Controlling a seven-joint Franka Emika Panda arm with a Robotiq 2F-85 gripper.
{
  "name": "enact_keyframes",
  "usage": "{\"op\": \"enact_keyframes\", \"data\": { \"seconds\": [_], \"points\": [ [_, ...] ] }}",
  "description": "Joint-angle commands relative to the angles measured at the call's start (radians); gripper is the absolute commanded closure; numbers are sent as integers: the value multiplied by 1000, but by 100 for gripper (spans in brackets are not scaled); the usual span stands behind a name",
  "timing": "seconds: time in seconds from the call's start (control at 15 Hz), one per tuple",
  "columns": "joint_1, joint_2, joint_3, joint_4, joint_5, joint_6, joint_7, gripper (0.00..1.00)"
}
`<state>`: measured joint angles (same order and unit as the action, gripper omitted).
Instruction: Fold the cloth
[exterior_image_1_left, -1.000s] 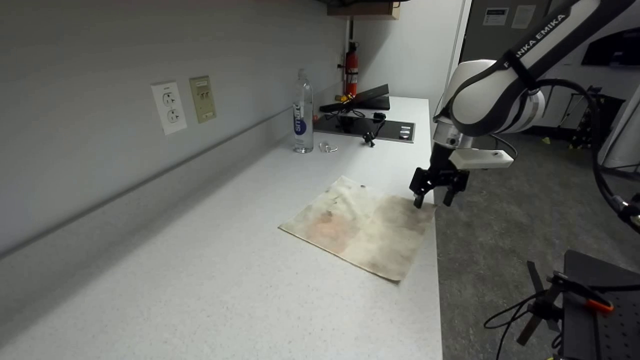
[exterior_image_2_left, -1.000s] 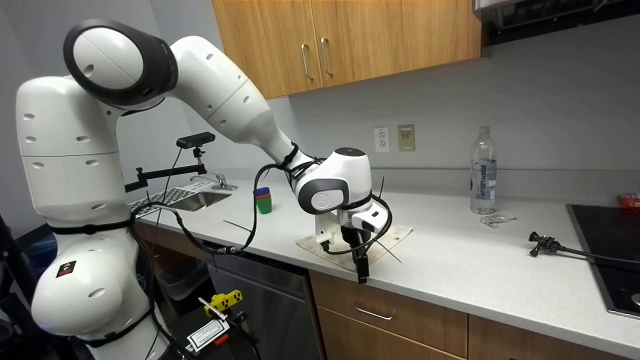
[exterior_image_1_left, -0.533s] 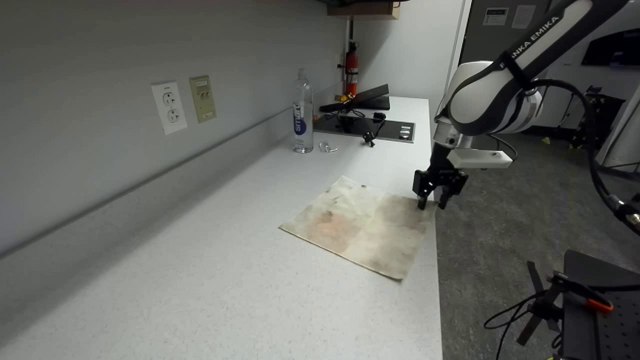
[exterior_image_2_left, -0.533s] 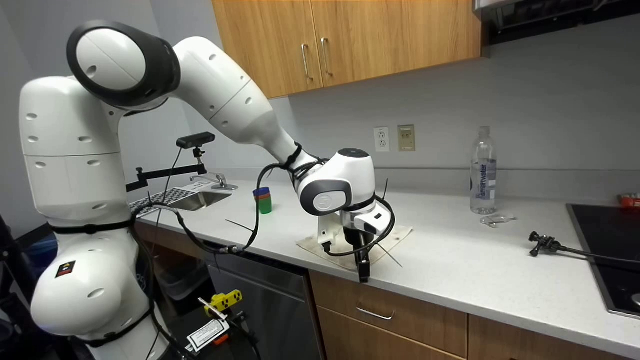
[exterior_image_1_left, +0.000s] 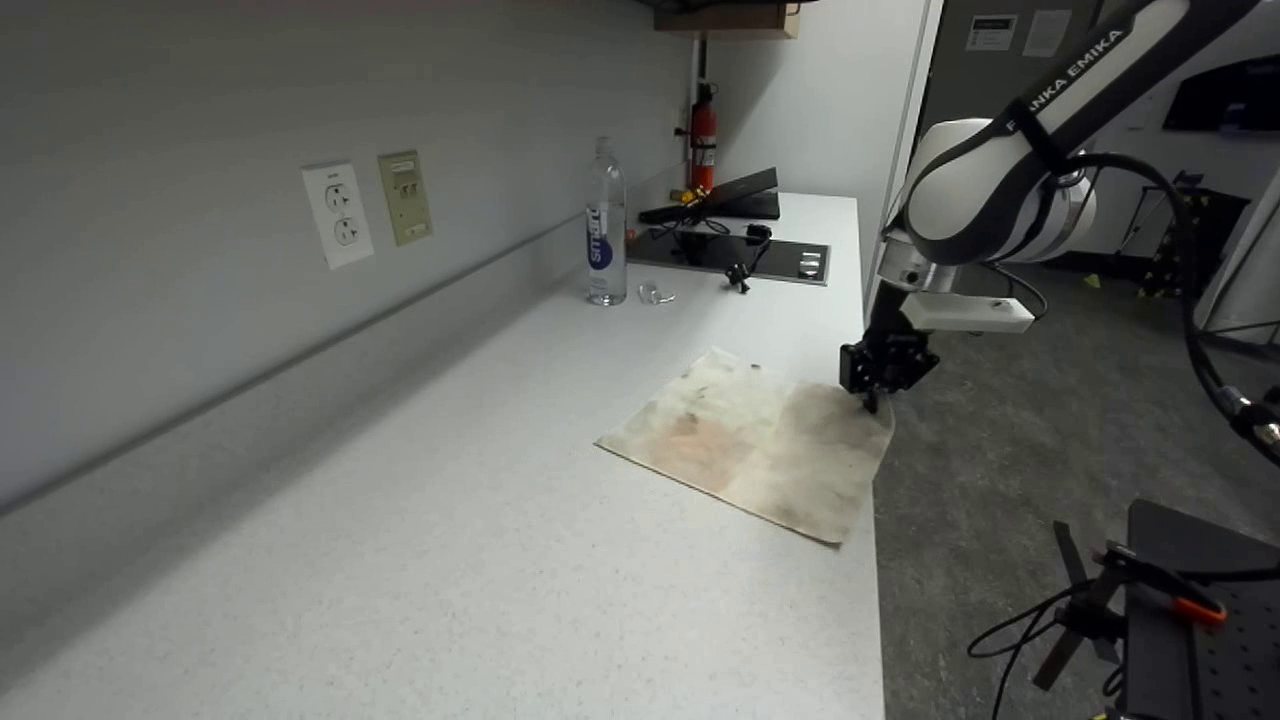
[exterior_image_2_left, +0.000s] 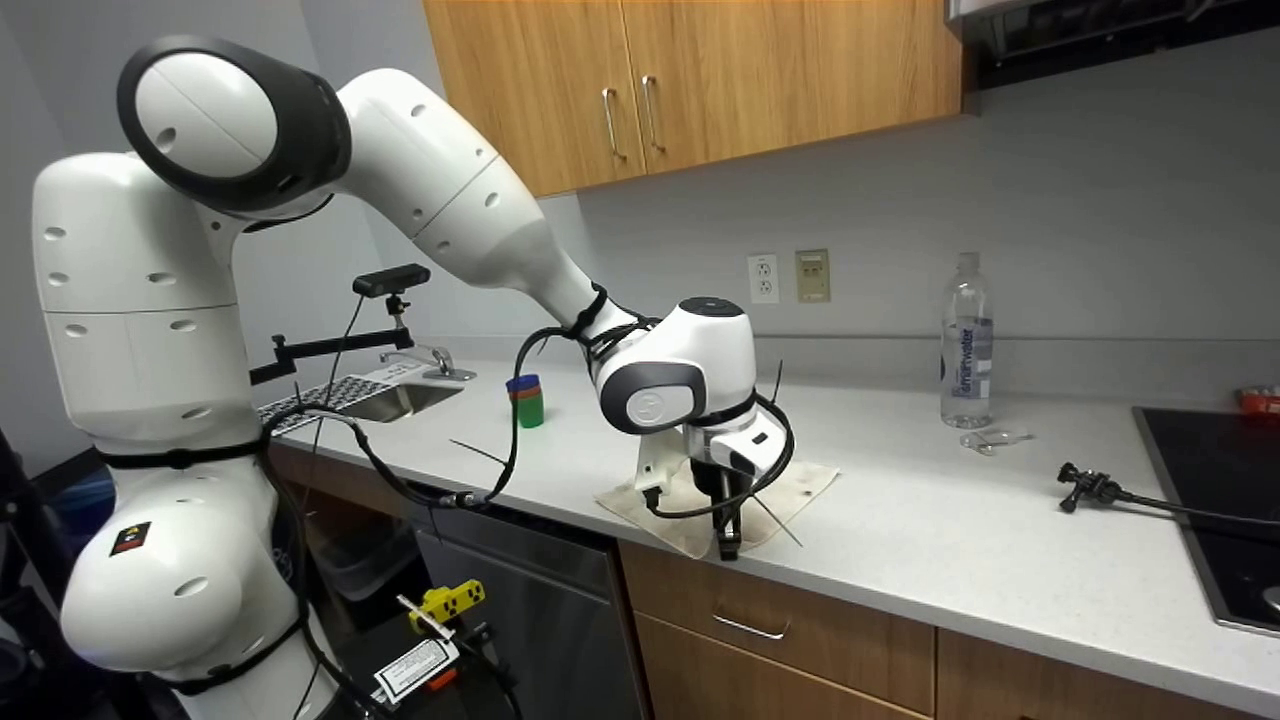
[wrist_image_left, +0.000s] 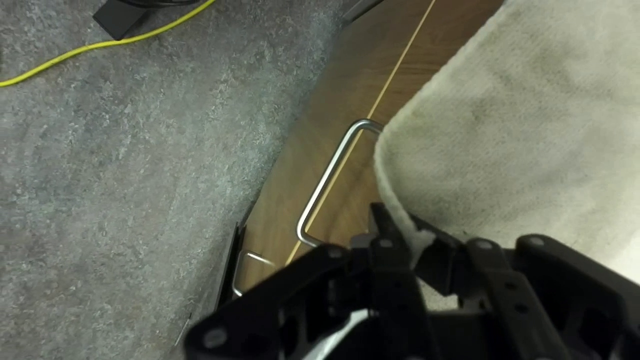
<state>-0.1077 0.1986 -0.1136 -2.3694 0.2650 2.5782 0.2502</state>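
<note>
pinching cloth (exterior_image_1_left: 755, 445), cups (exterior_image_2_left: 527, 402) nested upright

Beige cloth (exterior_image_1_left: 740, 445) with pinkish and greyish blotches — black claw (exterior_image_1_left: 870, 402) — faintly speckled white counter (exterior_image_1_left: 480, 580), red fire extinguisher (exterior_image_1_left: 704, 122)

White arm (exterior_image_2_left: 480, 210) arched, wrist (exterior_image_2_left: 722, 345) low, black claw (exterior_image_1_left: 871, 402) pointing down; fingers (wrist_image_left: 440, 267) pinched together

On the counter (exterior_image_1_left: 500, 570) the cloth (exterior_image_1_left: 750, 450) is lying at the front edge, one corner reaching past it; the bottle (exterior_image_2_left: 967, 350) is standing near the back edge, between cloth and cooktop (exterior_image_2_left: 1215, 490); stacked cups (exterior_image_2_left: 531, 404) are standing between cloth and sink (exterior_image_2_left: 405, 402)
</note>
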Motion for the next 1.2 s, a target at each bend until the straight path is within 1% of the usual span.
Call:
{"op": "enact_keyframes", "data": {
  "seconds": [0.0, 0.2, 0.33, 0.47, 0.6, 0.67, 0.8, 0.87, 0.93, 1.13],
  "points": [
    [12, -4, -12, 1, -31, 20, 58, 100],
    [23, -19, -23, -1, -82, 6, 118, 99],
    [47, -52, -48, -3, -194, -44, 210, 99],
    [78, -105, -79, -13, -368, -98, 321, 99],
    [88, -158, -75, -4, -500, -177, 389, 99],
    [85, -179, -60, 5, -544, -214, 409, 99],
    [80, -212, -20, 23, -588, -270, 400, 99],
    [78, -224, -2, 30, -601, -278, 393, 99],
    [78, -223, 17, 46, -580, -285, 365, 99],
    [83, -199, 61, 87, -552, -273, 339, 99]
  ]
}}
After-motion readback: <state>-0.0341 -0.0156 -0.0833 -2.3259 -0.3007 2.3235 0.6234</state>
